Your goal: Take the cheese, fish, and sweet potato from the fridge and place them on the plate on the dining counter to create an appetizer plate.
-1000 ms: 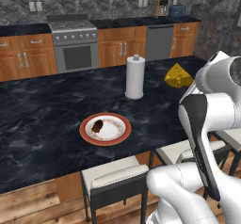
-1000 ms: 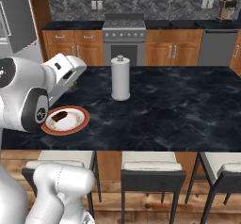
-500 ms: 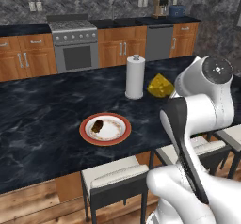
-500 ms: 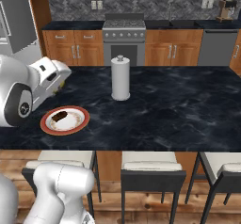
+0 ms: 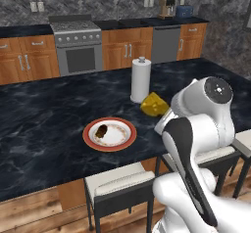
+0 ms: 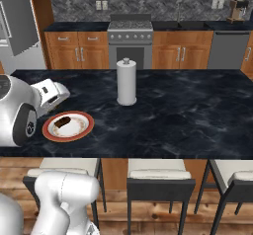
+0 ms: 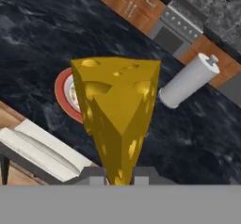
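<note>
Black marbled stone is spreading across the dining counter [image 5: 44,124], glossy and veined, with wooden cabinets and a steel stove standing behind it. The gripper [image 7: 117,173] is clamping the cheese [image 7: 117,110] at its narrow end, so the wedge's long axis is running straight out from the fingers, its broad holed face leading. In the left base view the cheese [image 5: 155,104] is hanging above the counter just beside the paper towel roll [image 5: 140,80], and the plate [image 5: 110,134] is lying to its left and nearer the counter's front edge. The plate is round and white with a red-brown rim, and a dark oblong lump, likely the sweet potato [image 5: 101,130], is sitting on its left part. The next move will probably need a carry leftward over the plate's bare white centre.
</note>
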Available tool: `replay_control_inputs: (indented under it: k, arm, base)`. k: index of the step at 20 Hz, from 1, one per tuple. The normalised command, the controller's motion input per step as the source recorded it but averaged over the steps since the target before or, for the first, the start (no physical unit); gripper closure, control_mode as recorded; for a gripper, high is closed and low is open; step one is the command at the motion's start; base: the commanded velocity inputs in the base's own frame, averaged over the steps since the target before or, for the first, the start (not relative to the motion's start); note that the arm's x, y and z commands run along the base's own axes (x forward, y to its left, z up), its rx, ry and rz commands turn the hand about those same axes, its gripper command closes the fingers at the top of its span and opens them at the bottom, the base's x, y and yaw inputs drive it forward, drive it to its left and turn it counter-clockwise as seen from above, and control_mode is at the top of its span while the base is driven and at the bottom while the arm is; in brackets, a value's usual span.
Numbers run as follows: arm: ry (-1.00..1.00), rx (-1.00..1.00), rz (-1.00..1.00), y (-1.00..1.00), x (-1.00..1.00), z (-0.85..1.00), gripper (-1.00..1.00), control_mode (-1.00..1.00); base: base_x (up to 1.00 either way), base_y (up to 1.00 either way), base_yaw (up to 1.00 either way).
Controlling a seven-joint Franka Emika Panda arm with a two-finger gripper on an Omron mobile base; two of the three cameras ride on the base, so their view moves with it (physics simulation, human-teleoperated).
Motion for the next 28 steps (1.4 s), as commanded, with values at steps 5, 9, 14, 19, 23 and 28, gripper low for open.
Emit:
replay_control_inputs:
  k: [5,9,14,19,23,28]
  arm:
    - [0.03,0.22,0.04,0.07,0.10,-0.45,1.00,-1.00]
    - [0.19,0.14,0.03,0.05,0.33,-0.10,1.00,-1.00]
    - [0.28,0.05,0.01,0.10,0.54,0.00,1.00,-1.00]
    - [0.26,0.01,0.02,0.10,0.49,-0.07,1.00,-1.00]
    - [0.15,0.00,0.01,0.21,0.36,-0.34,1.00,-1.00]
    - [0.12,0.00,0.01,0.20,0.41,-0.40,1.00,-1.00]
  base:
    - [0.00,0.00,0.00]
    - [0.00,0.00,0.00]
    - [0.00,0.00,0.00]
    - [0.00,0.00,0.00]
    - [0.00,0.00,0.00]
    - [0.00,0.00,0.00]
